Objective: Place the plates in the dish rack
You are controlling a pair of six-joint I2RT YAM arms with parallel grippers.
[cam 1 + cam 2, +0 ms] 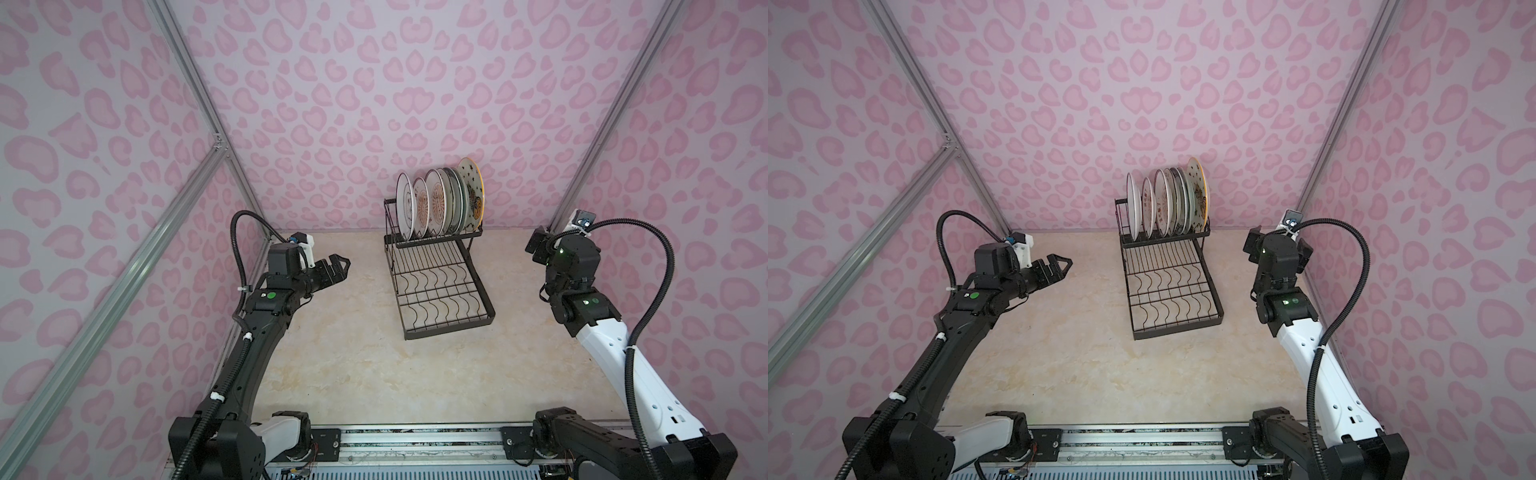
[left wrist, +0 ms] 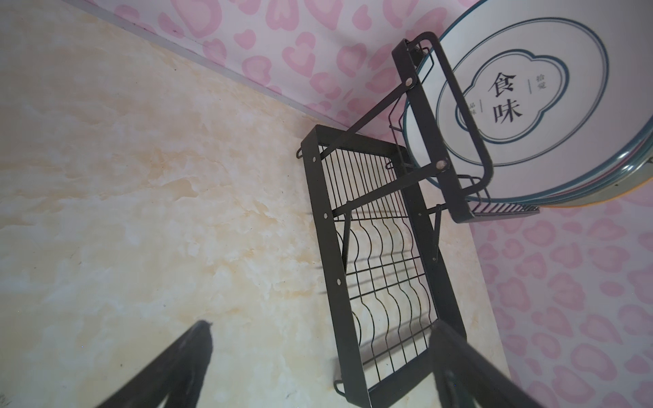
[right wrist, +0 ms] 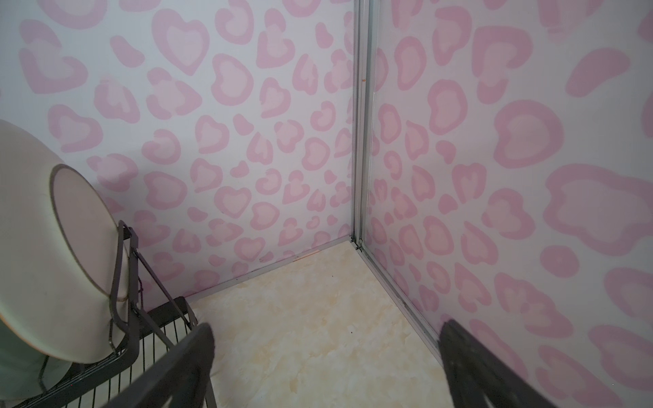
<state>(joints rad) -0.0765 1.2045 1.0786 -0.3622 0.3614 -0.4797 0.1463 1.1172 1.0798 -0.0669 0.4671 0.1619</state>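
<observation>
The left tool is hovering left of the dish rack, well apart from it, its jaws standing wide and carrying nothing. The plates are standing on edge in the rack's raised rear basket. They are packed so close that the middle ones are hard to count, and the flat lower tray in front of them is lying bare. The right tool is hanging well off to the right of the rack, level with its raised end, jaws likewise spread wide and empty. No plate is showing on the table around the rack, so the loading is looking finished, with nothing left but parking the arms.
</observation>
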